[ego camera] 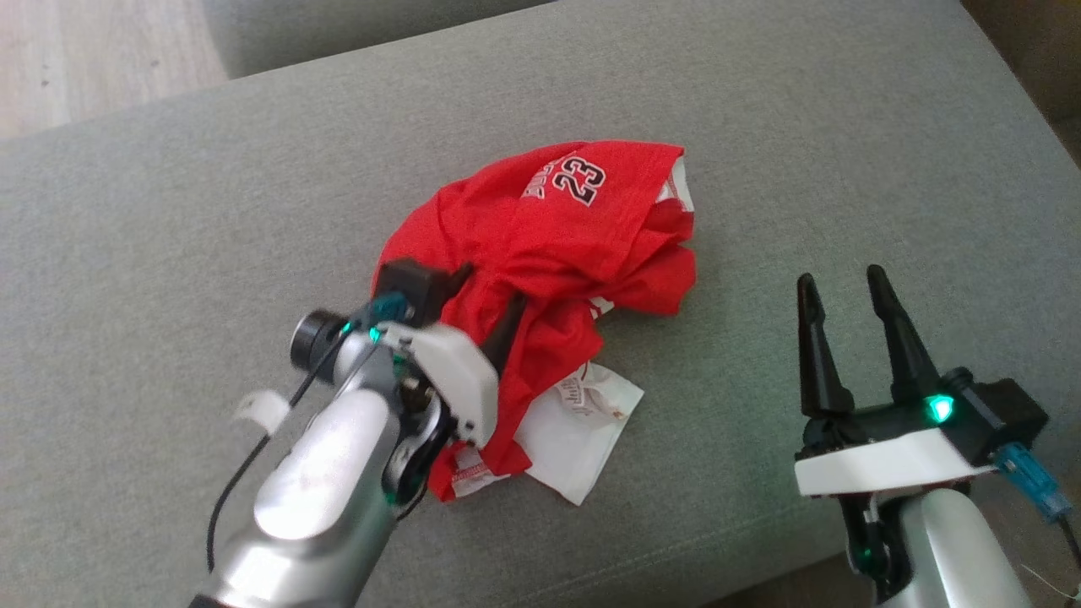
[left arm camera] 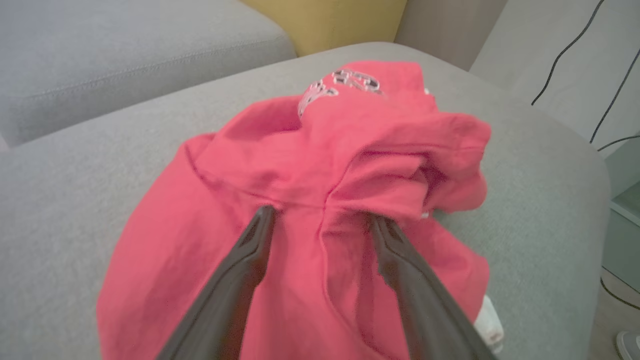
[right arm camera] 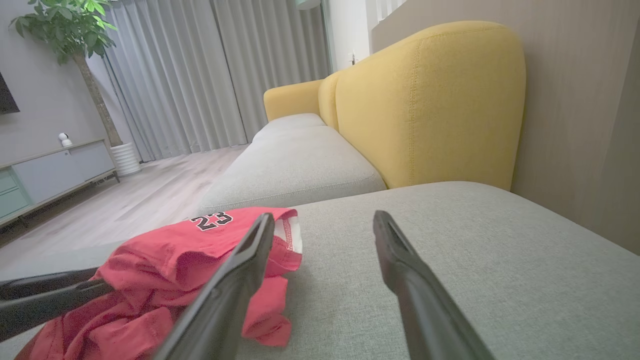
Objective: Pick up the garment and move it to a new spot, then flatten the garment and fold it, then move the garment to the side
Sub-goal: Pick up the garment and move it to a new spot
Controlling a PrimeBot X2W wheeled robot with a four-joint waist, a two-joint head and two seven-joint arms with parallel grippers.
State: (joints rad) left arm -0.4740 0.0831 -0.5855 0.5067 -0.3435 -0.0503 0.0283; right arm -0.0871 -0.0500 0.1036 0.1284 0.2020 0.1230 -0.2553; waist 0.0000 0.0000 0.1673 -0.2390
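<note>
The garment (ego camera: 549,245) is a red jersey with a black "23" on it, lying crumpled in a heap on the grey sofa cushion (ego camera: 211,211). A white part of it (ego camera: 583,431) pokes out at the near side. My left gripper (ego camera: 490,285) sits over the heap's near left edge. In the left wrist view it (left arm camera: 321,215) is open, and its fingers rest on the red cloth (left arm camera: 310,150) on either side of a fold without pinching it. My right gripper (ego camera: 840,279) stands open over bare cushion to the right of the garment (right arm camera: 200,250), holding nothing (right arm camera: 322,216).
The cushion's near edge (ego camera: 676,566) runs just below the garment. A second grey cushion (right arm camera: 300,160) and a yellow backrest (right arm camera: 430,100) lie beyond. Wooden floor (ego camera: 84,51) shows at the far left. Black cables (left arm camera: 605,100) hang by the wall.
</note>
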